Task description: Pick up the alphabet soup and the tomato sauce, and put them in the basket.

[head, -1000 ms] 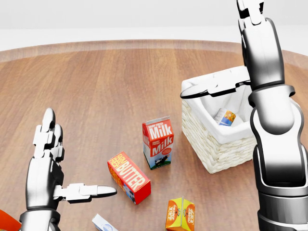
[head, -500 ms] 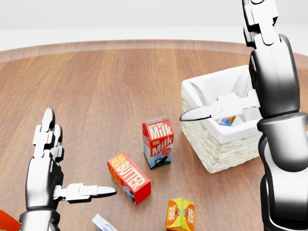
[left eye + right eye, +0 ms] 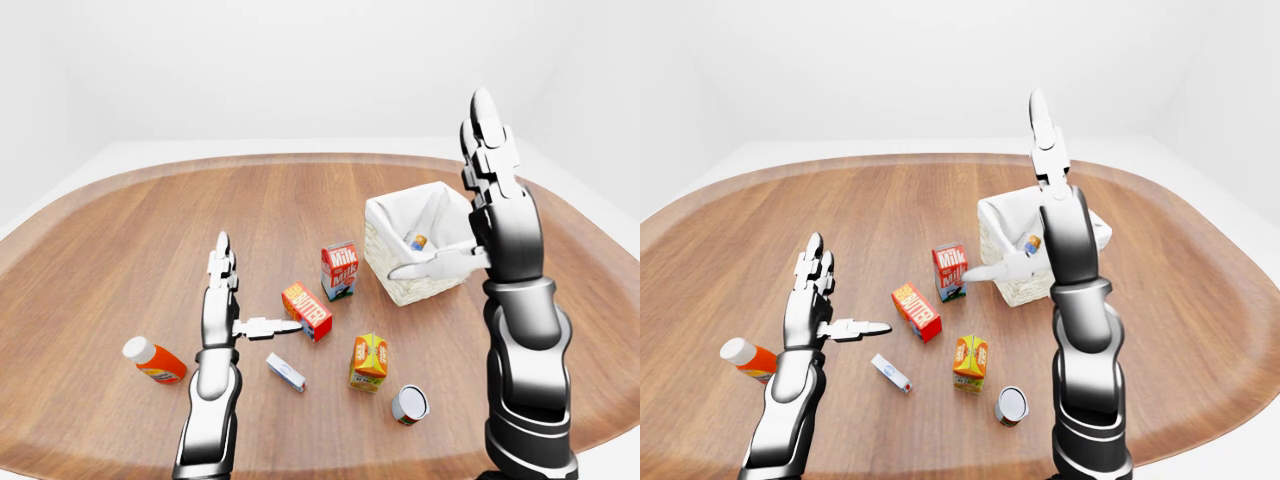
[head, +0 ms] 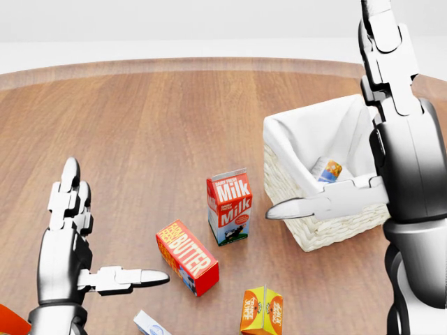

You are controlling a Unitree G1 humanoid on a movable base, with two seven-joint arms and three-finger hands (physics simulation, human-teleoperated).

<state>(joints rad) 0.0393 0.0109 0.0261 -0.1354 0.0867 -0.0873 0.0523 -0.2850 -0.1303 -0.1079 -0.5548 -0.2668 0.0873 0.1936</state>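
A white wicker basket [image 4: 328, 230] with a cloth liner stands right of centre in the head view. One can with a white, blue and orange label [image 4: 327, 169] lies inside it. A second can with a grey lid [image 3: 409, 404] stands on the table, near the bottom of the left-eye view. I cannot read either label. My right hand [image 4: 380, 150] is open and empty. It is held up over the basket's right side, fingers pointing up and thumb pointing left. My left hand [image 4: 84, 251] is open and empty above the table, left of the butter box.
A milk carton [image 4: 229, 206], a red butter box [image 4: 187, 257] and an orange juice carton [image 4: 261, 311] stand left of and below the basket. A small white and blue box [image 3: 286, 372] and a lying ketchup bottle [image 3: 153, 362] are near my left arm. The round wooden table [image 3: 120, 230] extends all around them.
My right hand has sunk and drawn closer in the head view, its thumb dropping from the basket's top rim to its lower wall. The left hand and the objects have not moved.
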